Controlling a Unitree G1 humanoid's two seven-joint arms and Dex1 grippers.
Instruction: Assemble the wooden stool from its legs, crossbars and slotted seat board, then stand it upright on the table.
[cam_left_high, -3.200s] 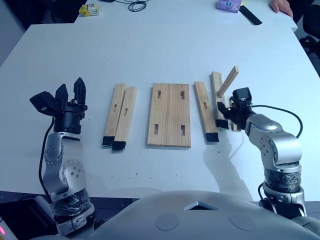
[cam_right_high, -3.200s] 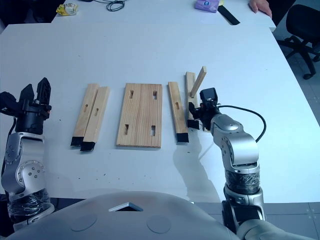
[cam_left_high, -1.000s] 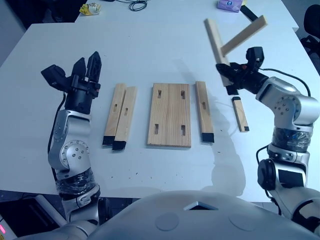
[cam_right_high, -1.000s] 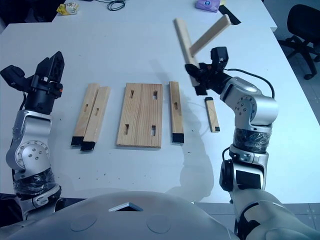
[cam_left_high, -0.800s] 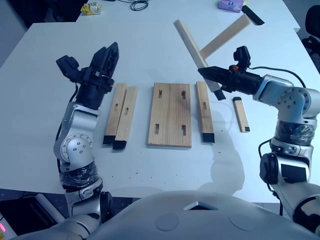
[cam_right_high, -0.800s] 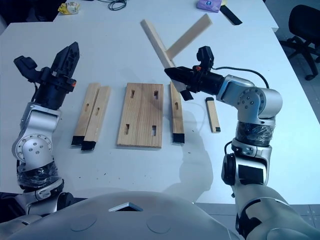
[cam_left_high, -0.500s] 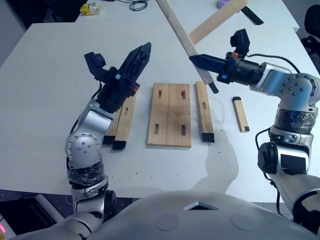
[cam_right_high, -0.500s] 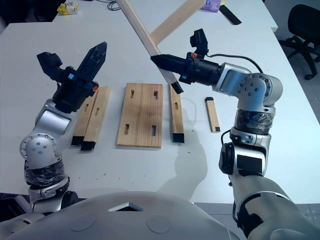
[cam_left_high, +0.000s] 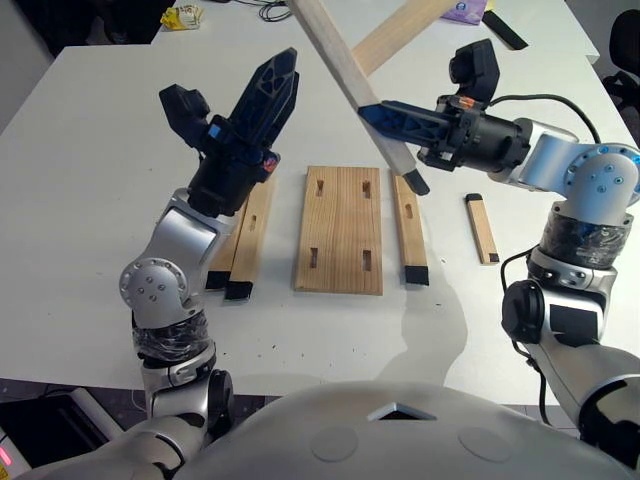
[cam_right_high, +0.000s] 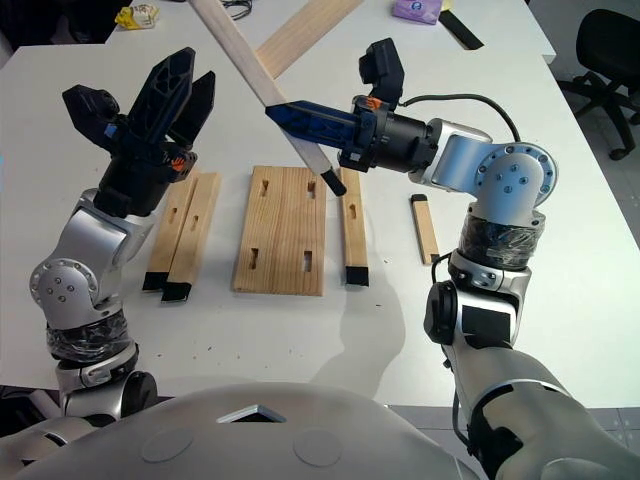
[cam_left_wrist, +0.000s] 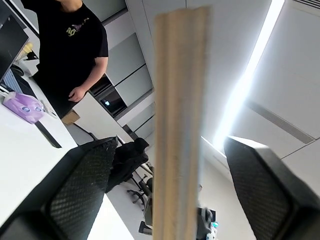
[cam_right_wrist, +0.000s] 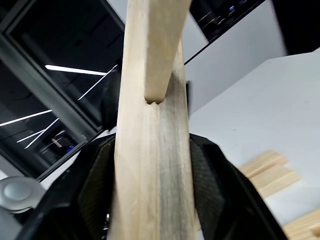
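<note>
The raised leg (cam_left_high: 338, 48) hangs in the air over the bench (cam_left_high: 90, 180), slanting from its black-capped foot, just above the 1 o'clock corner of the seat board (cam_left_high: 339, 229), up toward 11 o'clock. A crossbar (cam_left_high: 400, 25) branches off it toward 1 o'clock; in the right wrist view its end sits in the leg's slot. The right end effector (cam_left_high: 372, 112) comes in from 3 o'clock and pinches this leg low down, near the foot, its blue fingers (cam_left_high: 395, 117) pressed on the wood. The left end effector (cam_right_high: 185, 88) is lifted at 9 o'clock of the leg, close beside it, fingers spread; from its wrist camera the wood runs through the gap between them, touching neither. The seat board lies flat mid-bench with four slots showing. A single leg (cam_left_high: 408, 222) lies just beside it at 3 o'clock, a short crossbar (cam_left_high: 482, 228) farther out that way, and a pair of legs (cam_left_high: 240, 232) side by side at 9 o'clock
</note>
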